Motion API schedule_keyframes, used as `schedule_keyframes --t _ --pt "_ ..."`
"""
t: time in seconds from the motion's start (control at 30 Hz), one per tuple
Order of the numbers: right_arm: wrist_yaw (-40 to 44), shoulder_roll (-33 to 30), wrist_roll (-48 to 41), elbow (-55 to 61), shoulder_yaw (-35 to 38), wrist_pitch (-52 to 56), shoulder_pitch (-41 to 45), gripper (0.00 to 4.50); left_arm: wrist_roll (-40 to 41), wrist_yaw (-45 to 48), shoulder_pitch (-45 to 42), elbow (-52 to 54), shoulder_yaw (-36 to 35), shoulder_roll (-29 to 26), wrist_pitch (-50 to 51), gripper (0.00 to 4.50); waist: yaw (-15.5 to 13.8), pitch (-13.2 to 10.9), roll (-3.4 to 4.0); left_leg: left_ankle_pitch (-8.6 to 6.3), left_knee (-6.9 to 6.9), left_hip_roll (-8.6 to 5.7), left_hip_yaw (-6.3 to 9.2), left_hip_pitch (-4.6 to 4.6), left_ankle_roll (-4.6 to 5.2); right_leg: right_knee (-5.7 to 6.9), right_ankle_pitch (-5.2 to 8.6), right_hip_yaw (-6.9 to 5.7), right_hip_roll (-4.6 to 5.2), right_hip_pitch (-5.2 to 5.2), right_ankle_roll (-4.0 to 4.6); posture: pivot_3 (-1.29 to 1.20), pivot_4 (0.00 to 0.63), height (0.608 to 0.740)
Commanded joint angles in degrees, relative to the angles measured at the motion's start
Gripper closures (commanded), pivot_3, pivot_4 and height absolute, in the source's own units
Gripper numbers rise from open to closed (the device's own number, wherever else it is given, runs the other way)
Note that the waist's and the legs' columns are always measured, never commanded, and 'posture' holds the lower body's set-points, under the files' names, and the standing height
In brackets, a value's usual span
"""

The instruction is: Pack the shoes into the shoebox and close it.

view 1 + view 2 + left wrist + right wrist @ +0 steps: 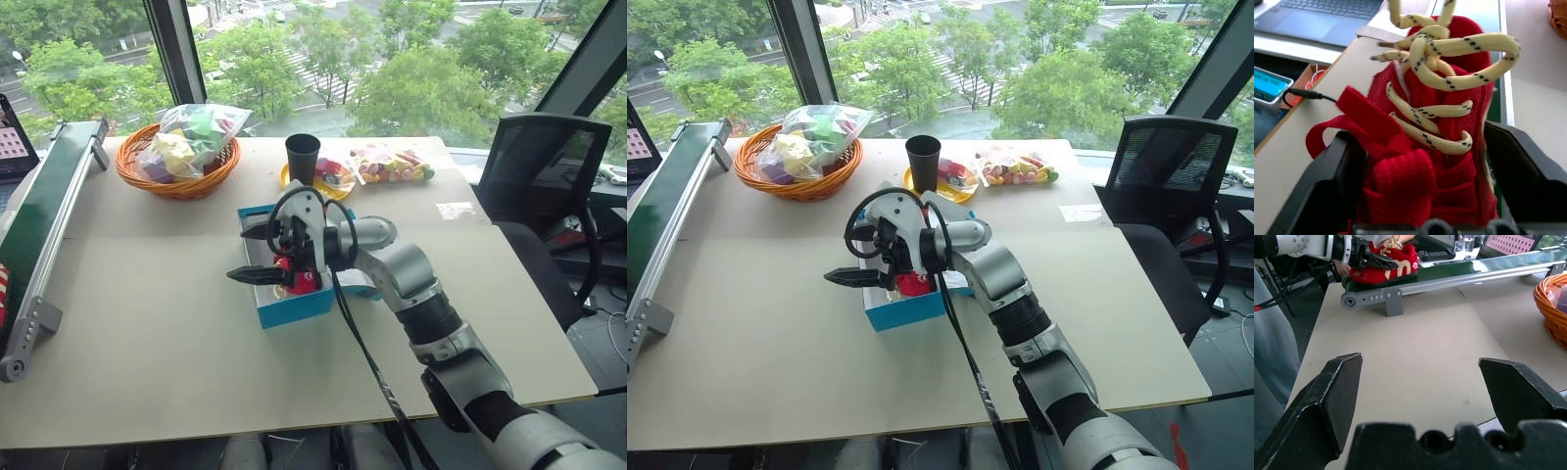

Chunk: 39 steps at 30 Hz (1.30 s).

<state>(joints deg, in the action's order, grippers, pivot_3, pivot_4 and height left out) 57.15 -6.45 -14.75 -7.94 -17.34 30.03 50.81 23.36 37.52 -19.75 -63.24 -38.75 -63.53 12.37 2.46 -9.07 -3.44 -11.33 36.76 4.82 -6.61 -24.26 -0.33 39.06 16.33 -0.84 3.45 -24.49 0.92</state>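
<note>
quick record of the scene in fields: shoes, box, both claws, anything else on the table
shoebox: turquoise, open, mid-table
shoe one: red, inside the shoebox
shoe two: red, cream laces, on the green conveyor at the table's left edge
left claw: closing around shoe two's sides
right claw: open, above the shoebox, holding nothing
far side of table: orange basket of bagged items, black cup
task state: one shoe packed, lid not closed

Beige table (147,343): shoebox (294,306), basket (176,166)

Right gripper (257,253) jaws wide; left gripper (1425,161) jaws closing.
</note>
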Motion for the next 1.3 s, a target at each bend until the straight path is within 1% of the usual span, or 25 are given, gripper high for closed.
schedule_keyframes --t 0.03,0.13,0.23,0.3,0.37,0.47,0.53,0.6,0.63,0.7,0.77,0.8,0.93,1.0,1.07,1.3 --pt "-0.29 -0.15 -0.8 2.33 0.6 -0.23 1.16 0.0 1.98 -0.09 1.49 4.85 -1.19 1.8 1.92 2.29 -0.08 0.0 0.02 0.01 0.0 0.0 0.0 0.02 -0.02 0.03 0.0 0.0 0.0 0.0 0.0 0.0 0.15 0.737" --pt "-0.39 -0.12 -0.84 2.28 0.56 -0.12 1.27 0.0 3.7 -0.32 2.21 11.48 -1.8 3.06 4.33 3.12 -0.7 -0.02 0.04 0.07 0.0 0.01 0.07 0.05 -0.11 0.1 0.01 -0.05 -0.01 0.05 0.03 0.0 0.15 0.737" --pt "-0.44 -0.08 -1.31 2.4 0.75 0.56 1.24 0.0 5.47 -2.24 3.36 23.08 -2.67 4.22 9.12 3.64 -1.74 0.0 0.0 0.13 0.05 0.01 0.11 0.02 -0.12 0.11 0.0 -0.08 0.02 0.1 0.03 0.0 0.15 0.737" --pt "-0.86 0.62 -3.26 2.51 2.35 2.96 1.45 0.0 8.84 -4.6 2.86 34.15 -3.85 5.49 14.47 3.64 -1.81 0.13 -0.21 0.13 0.06 0.03 0.17 -0.05 -0.12 0.09 0.0 -0.12 0.01 0.09 0.04 0.0 0.15 0.737" --pt "-1.58 1.39 -5.34 2.48 4.24 5.44 1.91 0.0 12.26 -6.99 1.69 42.8 -4.99 6.77 19.5 3.64 -1.78 0.25 -0.47 0.12 0.08 0.03 0.22 -0.1 -0.11 0.03 0.0 -0.15 0.01 0.13 0.04 0.0 0.15 0.737" --pt "-5.72 4.27 -12.96 0.82 11.89 13.55 4.83 0.0 18.47 -11.95 -3.34 57.68 -2.79 8.9 27.5 3.64 -1.72 0.28 -0.54 0.11 0.1 0.01 0.35 -0.17 -0.07 -0.01 -0.01 -0.12 0.06 0.16 0.03 0.0 0.15 0.737" --pt "-10.22 6.51 -19.73 -1.66 19.22 20.43 8.01 0.0 22.2 -15.38 -8.21 66.08 1.21 11.55 31.68 3.64 -1.72 0.29 -0.56 0.11 0.1 0.01 0.38 -0.15 -0.08 0.0 -0.01 -0.1 0.04 0.16 0.03 0.0 0.15 0.737" --pt "-16.23 8.5 -25.68 -5.44 26.79 26.17 11.75 0.0 23.94 -17.03 -13.15 72.24 7.07 13.35 34.92 3.64 -1.82 0.33 -0.62 0.12 0.1 -0.02 0.38 -0.07 -0.07 0.01 -0.01 -0.11 0.04 0.27 0.03 0.0 0.15 0.737" --pt "-18.3 9.01 -27.18 -6.55 28.88 27.87 12.86 0.0 24.12 -17.42 -14.54 73.73 8.69 13.7 35.95 3.64 -1.77 0.34 -0.6 0.11 0.09 -0.03 0.36 -0.03 -0.07 0.01 -0.01 -0.1 0.04 0.31 0.03 0.0 0.15 0.737" --pt "-21.25 9.19 -26.5 -6.74 28.43 29.54 13.4 0.0 25.65 -19.2 -19.84 74.84 11.63 16.41 37.46 3.64 -1.62 0.34 -0.56 0.11 0.08 -0.05 0.31 0.02 -0.07 0.0 -0.01 -0.05 0.01 0.31 0.03 0.0 0.15 0.737" --pt "-26.57 11.0 -28.94 -8.95 32.35 30.95 15.2 0.0 26.67 -21.42 -25.52 75.64 15.6 20.93 38.32 3.64 -1.41 0.32 -0.53 0.11 0.07 -0.06 0.24 0.03 -0.06 0.0 -0.01 0.0 -0.05 0.27 0.03 0.0 0.15 0.737" --pt "-28.61 11.7 -30.15 -9.98 34.24 31.32 16.05 0.0 26.74 -21.99 -26.93 75.98 16.77 22.38 38.67 3.64 -1.36 0.3 -0.5 0.11 0.07 -0.06 0.25 -0.02 -0.06 0.0 -0.01 0.0 -0.06 0.24 0.03 0.0 0.15 0.737" --pt "-32.03 11.32 -30.55 -11.66 35.7 30.4 17.62 0.0 27.2 -22.77 -28.33 78.54 19.67 25.56 40.23 3.64 -0.79 0.07 -0.13 0.13 0.06 -0.06 0.21 -0.06 -0.07 0.05 -0.01 0.16 -0.07 0.16 0.02 0.0 0.15 0.737" --pt "-33.85 10.68 -31.05 -12.67 37.22 29.36 18.4 0.0 29.11 -24.82 -28.65 79.66 20.65 29.26 41.46 3.64 -0.71 0.06 -0.11 0.31 0.05 -0.05 0.19 -0.13 -0.37 0.09 -0.01 0.16 -0.11 0.11 0.02 0.0 0.15 0.737" --pt "-34.83 9.22 -30.68 -13.95 38.3 27.95 19.4 0.0 30.17 -25.26 -27.95 81.14 21.7 31.44 42.39 3.64 -0.94 0.06 -0.12 0.33 0.05 -0.05 0.2 -0.19 -0.4 0.04 -0.01 0.12 -0.1 0.13 0.01 0.0 0.15 0.737" --pt "-36.39 7.69 -31.57 -16.62 40.36 26.12 21.98 0.0 32.1 -28.78 -26.56 82.51 20.5 35.15 43.79 3.64 -1.13 0.04 -0.09 0.27 0.08 -0.09 0.21 -0.3 -0.31 -0.08 -0.04 0.1 -0.07 0.09 -0.05 0.0 0.15 0.737"
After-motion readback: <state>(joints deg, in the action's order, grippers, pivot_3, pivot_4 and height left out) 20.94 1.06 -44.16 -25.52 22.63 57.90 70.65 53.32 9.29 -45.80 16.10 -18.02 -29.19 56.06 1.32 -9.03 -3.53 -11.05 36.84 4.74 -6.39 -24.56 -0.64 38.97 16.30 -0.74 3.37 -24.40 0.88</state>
